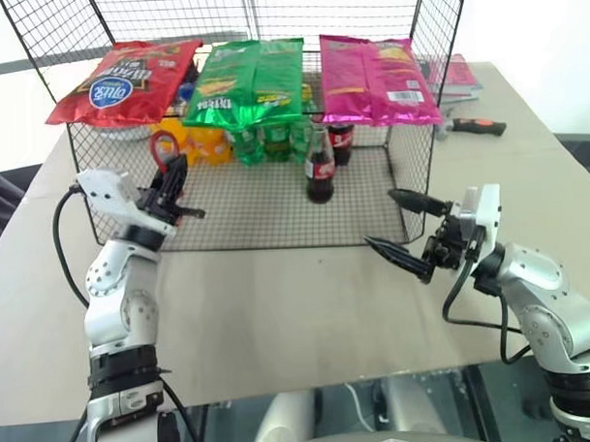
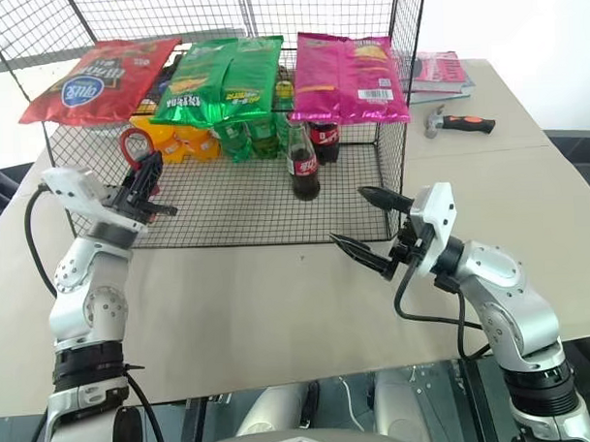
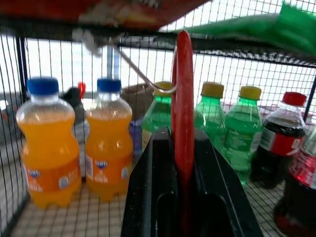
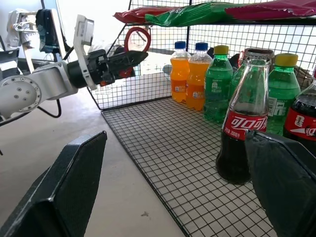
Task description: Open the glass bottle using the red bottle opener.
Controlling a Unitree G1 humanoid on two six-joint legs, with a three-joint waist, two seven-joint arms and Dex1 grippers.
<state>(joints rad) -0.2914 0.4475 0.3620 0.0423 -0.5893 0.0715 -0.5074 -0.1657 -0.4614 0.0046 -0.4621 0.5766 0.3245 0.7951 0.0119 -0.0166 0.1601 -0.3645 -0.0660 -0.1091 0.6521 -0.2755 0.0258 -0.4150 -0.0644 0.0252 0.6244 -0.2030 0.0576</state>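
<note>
The glass bottle [image 1: 319,168], slim with dark drink and a red label, stands upright on the wire rack's floor [image 1: 266,217] near its front, its cap on. My left gripper [image 1: 174,179] is at the rack's left side, shut on the red bottle opener [image 1: 163,148], whose ring head sticks up above the fingers. In the left wrist view the opener [image 3: 183,123] is edge-on between the fingers, close to a metal hook [image 3: 148,79]. My right gripper [image 1: 380,218] is open and empty, just outside the rack's front right corner, pointing at the bottle [image 4: 245,118].
Three chip bags [image 1: 251,79] lie on the rack's top. Orange soda bottles [image 3: 49,143], green soda bottles [image 3: 242,128] and a red-capped cola bottle [image 3: 281,140] stand at the back. A black-and-orange-handled tool [image 1: 471,128] and books [image 2: 440,70] lie on the table at right.
</note>
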